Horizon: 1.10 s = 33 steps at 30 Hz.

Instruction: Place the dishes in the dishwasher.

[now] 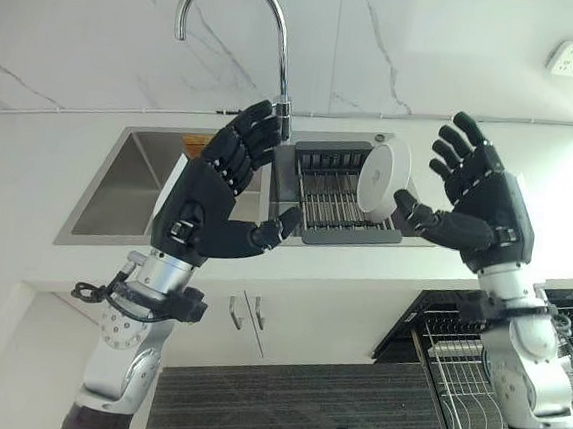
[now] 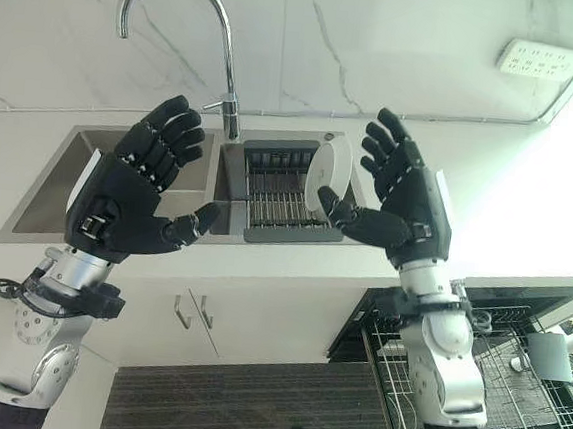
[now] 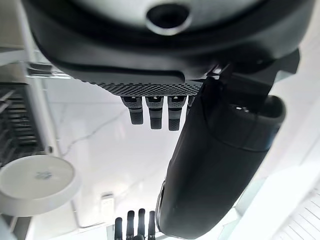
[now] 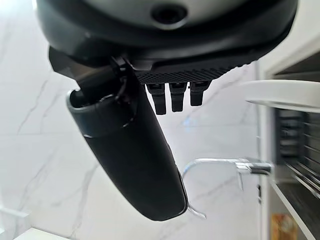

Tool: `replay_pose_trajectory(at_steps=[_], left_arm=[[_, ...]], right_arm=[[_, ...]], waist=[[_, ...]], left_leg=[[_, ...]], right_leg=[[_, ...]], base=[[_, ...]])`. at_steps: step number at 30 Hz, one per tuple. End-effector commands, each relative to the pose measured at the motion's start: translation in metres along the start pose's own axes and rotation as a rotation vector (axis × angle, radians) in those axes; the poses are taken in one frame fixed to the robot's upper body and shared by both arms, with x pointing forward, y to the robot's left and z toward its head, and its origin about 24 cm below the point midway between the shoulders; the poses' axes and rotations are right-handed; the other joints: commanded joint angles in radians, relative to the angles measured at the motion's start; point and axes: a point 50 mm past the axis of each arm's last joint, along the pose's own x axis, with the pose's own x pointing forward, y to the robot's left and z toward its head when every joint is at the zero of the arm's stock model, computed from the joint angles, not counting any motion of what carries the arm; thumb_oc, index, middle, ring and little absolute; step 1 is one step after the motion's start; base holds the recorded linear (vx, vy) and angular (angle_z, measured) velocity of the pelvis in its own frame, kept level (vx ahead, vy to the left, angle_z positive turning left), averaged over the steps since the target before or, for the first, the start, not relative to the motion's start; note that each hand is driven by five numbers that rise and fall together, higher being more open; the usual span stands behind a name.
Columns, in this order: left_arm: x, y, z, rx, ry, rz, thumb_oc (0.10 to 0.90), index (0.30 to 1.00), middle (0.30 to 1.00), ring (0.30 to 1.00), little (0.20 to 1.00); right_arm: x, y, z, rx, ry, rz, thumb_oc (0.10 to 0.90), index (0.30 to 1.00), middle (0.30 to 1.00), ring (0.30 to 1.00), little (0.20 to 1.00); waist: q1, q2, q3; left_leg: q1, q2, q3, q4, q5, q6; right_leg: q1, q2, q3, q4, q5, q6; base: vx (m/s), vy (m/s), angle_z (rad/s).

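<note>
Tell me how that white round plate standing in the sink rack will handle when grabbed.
The white round plate looks glazed, so probably slippery and breakable. It stands on edge in the dark slotted drying rack, so a nudge may tip it.

Both arms reach up and bend at the elbow. The left hand [image 1: 207, 203] is at 9 o'clock, the right hand [image 1: 483, 207] at 3 o'clock. Both hands are spread wide, palms facing each other, thumbs pointing inward, holding nothing.

Both head eyes look down on the steel sink [image 1: 128, 186]; each wrist camera peers closely past its hand, the left toward the white plate and marble wall, the right toward the curved chrome tap [image 4: 225, 165].
</note>
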Motion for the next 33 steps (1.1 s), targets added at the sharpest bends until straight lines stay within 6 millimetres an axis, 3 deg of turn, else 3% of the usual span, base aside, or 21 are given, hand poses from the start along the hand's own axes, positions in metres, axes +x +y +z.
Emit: replay_pose_trajectory(at_steps=[1, 7, 19, 24, 33], left_arm=[[0.019, 0.001, 0.033, 0.033, -0.214, -0.031, 0.800, 0.900, 0.900, 0.900, 0.900], [0.020, 0.006, 0.030, 0.028, -0.194, -0.021, 0.800, 0.900, 0.900, 0.900, 0.900], [0.030, 0.004, 0.024, 0.012, -0.163, -0.037, 0.800, 0.900, 0.900, 0.900, 0.900], [0.035, 0.006, 0.020, -0.002, -0.138, -0.059, 0.800, 0.900, 0.900, 0.900, 0.900], [0.037, 0.009, 0.020, -0.003, -0.123, -0.060, 0.800, 0.900, 0.900, 0.900, 0.900]], right_arm=[[0.019, -0.008, 0.039, -0.035, -0.229, -0.044, 0.800, 0.900, 0.900, 0.900, 0.900], [0.031, -0.023, 0.038, -0.047, -0.209, -0.105, 0.800, 0.900, 0.900, 0.900, 0.900], [0.061, -0.029, 0.010, 0.049, 0.031, -0.089, 0.800, 0.900, 0.900, 0.900, 0.900], [0.080, -0.053, 0.000, 0.062, 0.159, -0.150, 0.800, 0.900, 0.900, 0.900, 0.900], [0.087, -0.073, 0.001, 0.026, 0.188, -0.222, 0.800, 0.900, 0.900, 0.900, 0.900]], waist=[[0.022, -0.015, -0.088], [0.034, -0.016, -0.097], [0.065, -0.025, -0.109], [0.093, -0.028, -0.116], [0.109, -0.025, -0.118]], left_leg=[[0.023, 0.044, -0.029, 0.025, -0.104, -0.028], [0.029, 0.044, -0.035, 0.025, -0.107, -0.029], [0.033, 0.048, -0.049, 0.025, -0.104, -0.038], [0.033, 0.050, -0.064, 0.025, -0.098, -0.046], [0.032, 0.050, -0.071, 0.025, -0.091, -0.049]], right_leg=[[0.060, -0.036, -0.005, -0.014, -0.036, 0.074], [0.074, -0.029, -0.006, -0.014, -0.049, 0.067], [0.094, -0.023, -0.027, -0.014, -0.065, 0.054], [0.111, -0.024, -0.048, -0.014, -0.075, 0.046], [0.120, -0.025, -0.059, -0.014, -0.079, 0.043]], base=[[0.00, 0.000, 0.00], [0.01, -0.018, 0.00], [0.00, -0.006, 0.00], [0.03, -0.022, 0.14], [0.00, -0.004, 0.02]])
